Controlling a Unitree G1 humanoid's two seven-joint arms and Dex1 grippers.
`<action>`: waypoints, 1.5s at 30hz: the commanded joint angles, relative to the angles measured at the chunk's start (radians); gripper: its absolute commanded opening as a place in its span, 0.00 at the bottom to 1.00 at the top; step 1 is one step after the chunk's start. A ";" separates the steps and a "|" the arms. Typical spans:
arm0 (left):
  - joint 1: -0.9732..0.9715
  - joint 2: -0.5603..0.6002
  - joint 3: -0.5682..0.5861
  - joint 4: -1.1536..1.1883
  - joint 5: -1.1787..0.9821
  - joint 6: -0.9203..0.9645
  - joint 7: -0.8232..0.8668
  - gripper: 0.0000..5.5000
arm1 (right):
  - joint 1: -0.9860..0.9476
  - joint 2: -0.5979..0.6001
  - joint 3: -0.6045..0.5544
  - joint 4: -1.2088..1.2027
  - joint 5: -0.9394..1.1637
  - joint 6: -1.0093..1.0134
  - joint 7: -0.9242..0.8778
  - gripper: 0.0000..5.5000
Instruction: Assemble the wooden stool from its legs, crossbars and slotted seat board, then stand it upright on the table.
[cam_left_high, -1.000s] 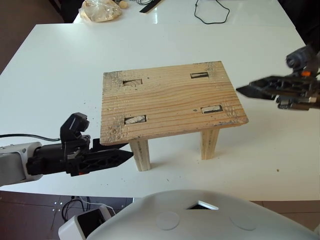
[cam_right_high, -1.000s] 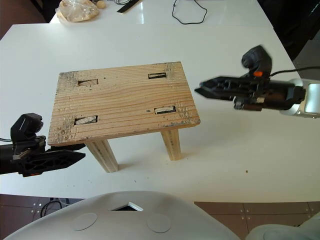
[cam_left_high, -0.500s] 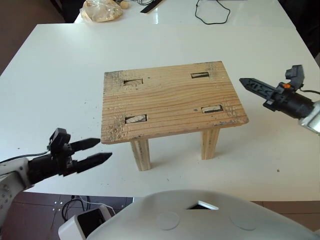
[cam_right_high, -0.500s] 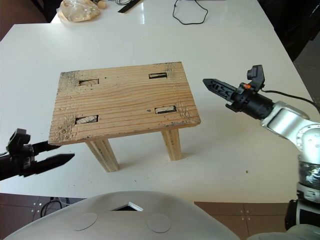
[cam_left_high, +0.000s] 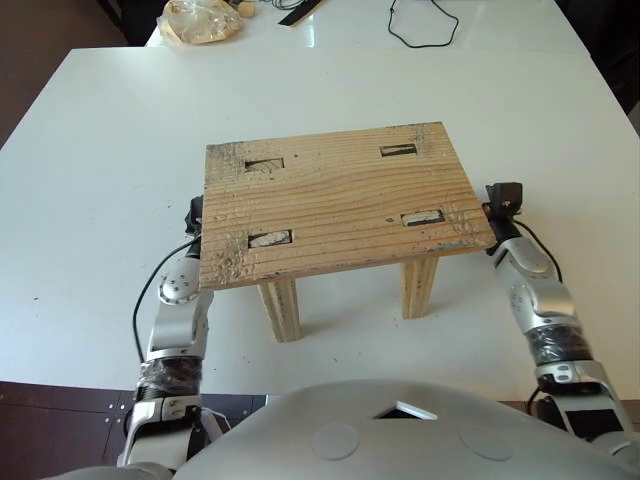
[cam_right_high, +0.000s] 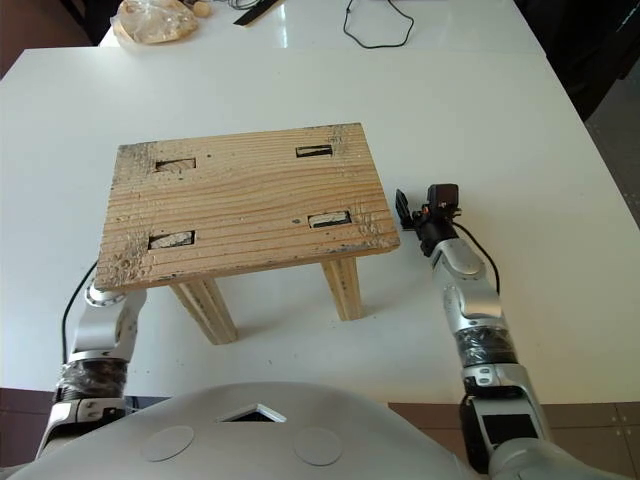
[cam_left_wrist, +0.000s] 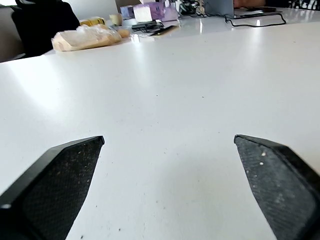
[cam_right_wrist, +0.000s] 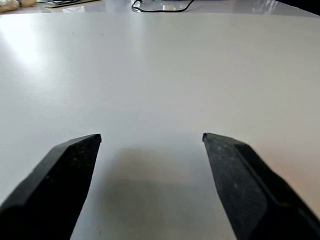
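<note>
Wooden stool (cam_left_high: 340, 205) upright at centre of table (cam_left_high: 100, 150), left gripper (cam_left_wrist: 169, 141) and right gripper (cam_right_wrist: 151, 136) both wide, empty; assembly looks done, next just park arms.

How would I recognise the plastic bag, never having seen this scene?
Start from the wooden stool in the middle of the white table. At its far edge, toward the robot's left, lies the bag. Unlike the thin black cable farther right, it is bulky and crumpled.

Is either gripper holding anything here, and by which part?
Nothing is held. The left gripper and the right gripper are both open, with bare table between their fingers. The stool stands untouched between them.
</note>
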 joint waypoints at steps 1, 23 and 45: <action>-0.114 -0.039 0.018 0.203 0.027 -0.113 0.053 0.87 | -0.047 0.075 -0.026 0.112 -0.053 -0.096 0.011 0.68; -0.243 -0.113 0.039 0.510 0.069 -0.381 0.163 0.64 | -0.231 0.167 -0.120 0.404 -0.188 -0.292 0.068 0.68; -0.253 -0.117 0.047 0.557 0.082 -0.380 0.209 0.64 | -0.252 0.204 -0.122 0.433 -0.224 -0.315 0.086 0.68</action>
